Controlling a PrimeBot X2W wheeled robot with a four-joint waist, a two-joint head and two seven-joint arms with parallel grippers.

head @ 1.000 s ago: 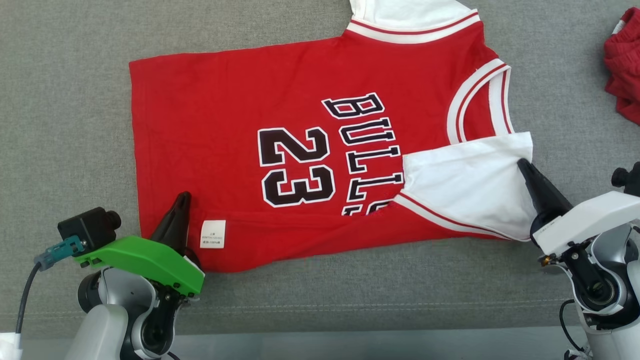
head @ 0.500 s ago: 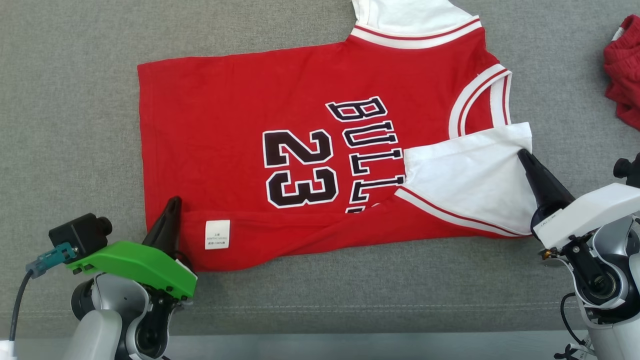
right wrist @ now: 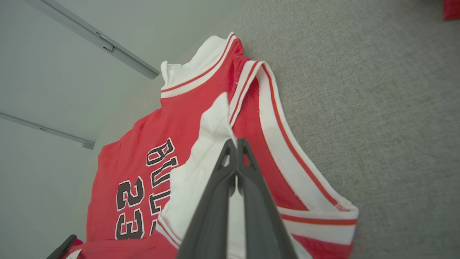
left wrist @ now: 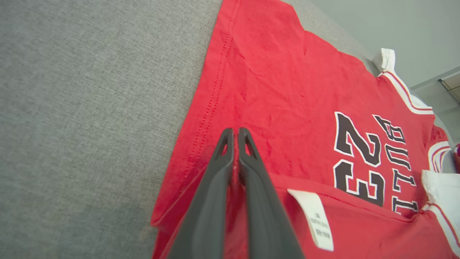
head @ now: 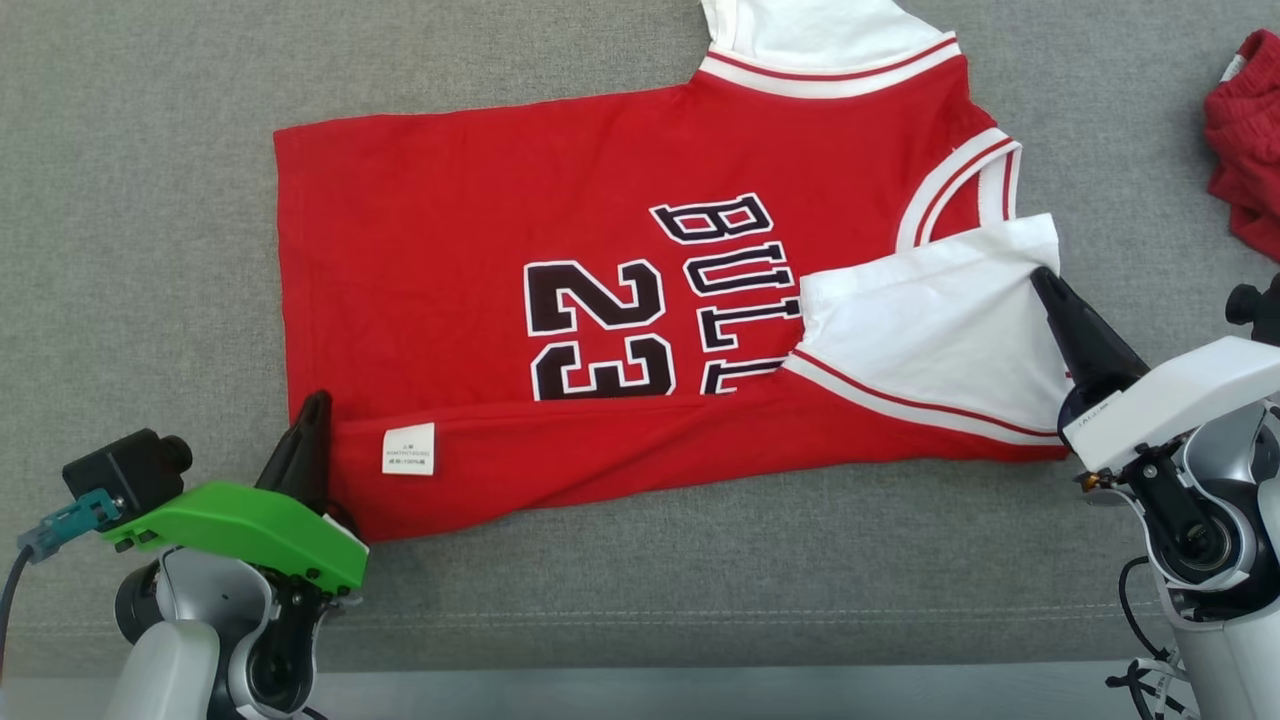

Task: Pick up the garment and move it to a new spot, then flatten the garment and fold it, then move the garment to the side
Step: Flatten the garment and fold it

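Pinching the jersey along its lower edge, I have left gripper closed on its lower-left corner, right gripper closed on the white sleeve at right; long axis runs left-right, body lying frame-upward.

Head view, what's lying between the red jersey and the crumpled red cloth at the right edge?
Nothing: in the head view the stretch between the jersey and the red cloth is bare grey surface.

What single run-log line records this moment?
phase: fold | left gripper: shut on jersey hem | right gripper: shut on sleeve | near edge: folded over
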